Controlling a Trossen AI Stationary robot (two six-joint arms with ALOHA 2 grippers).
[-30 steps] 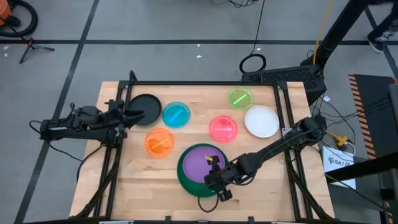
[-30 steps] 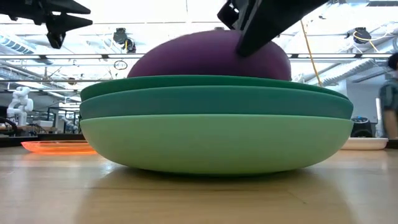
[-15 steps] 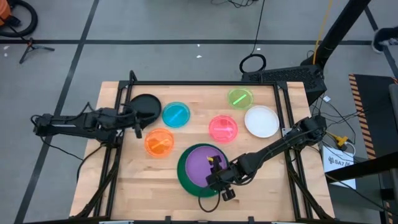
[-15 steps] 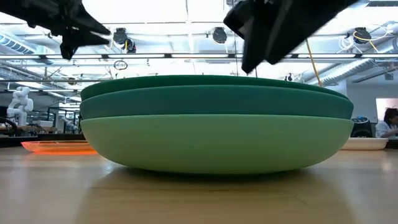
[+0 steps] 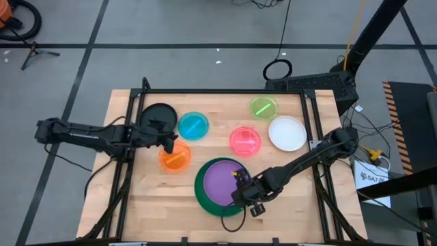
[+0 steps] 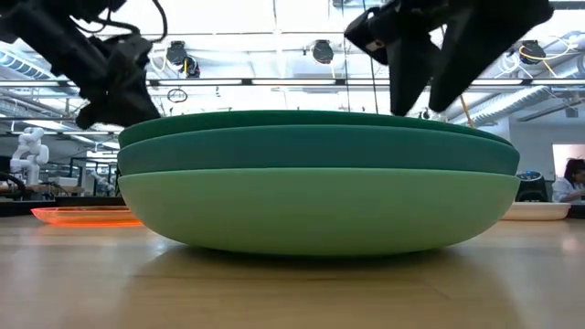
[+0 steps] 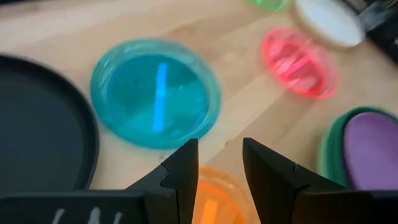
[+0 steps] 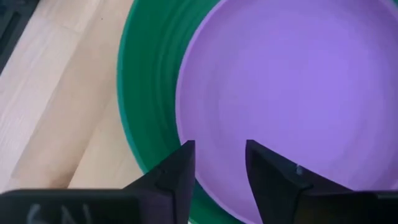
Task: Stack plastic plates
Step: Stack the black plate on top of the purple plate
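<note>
The purple plate [image 5: 223, 181], a smooth matte round dish, lies flat inside the dark green plate [image 5: 203, 195], whose ridged rim rings it; in the low view this dark green plate [image 6: 311, 119] tops a teal plate [image 6: 315, 149] and a rounded mint plate [image 6: 315, 210], the three nested as a stack on the pale wooden desk [image 5: 293, 198]. The right hand [image 5: 244, 196] hovers over the stack's near-right edge with its two dark fingers spread and nothing between them; its wrist view shows those fingers [image 8: 177, 174] above the purple plate's [image 8: 286, 81] rim. Just beyond the stack, toward the far side of the desk, sit the small translucent plates: the orange plate [image 5: 176, 157] to the stack's far left, the pink plate [image 5: 245, 141] to its far right, each with a bright moulded bar across the middle. Farther off lie the blue plate [image 5: 193, 126], the lime plate [image 5: 263, 107], the glossy white plate [image 5: 287, 132] and the matte black plate [image 5: 158, 117]. The left hand [image 5: 168, 141] hangs above the orange plate's far edge, between it and the black plate, its fingers [image 7: 180, 177] apart and empty.
</note>
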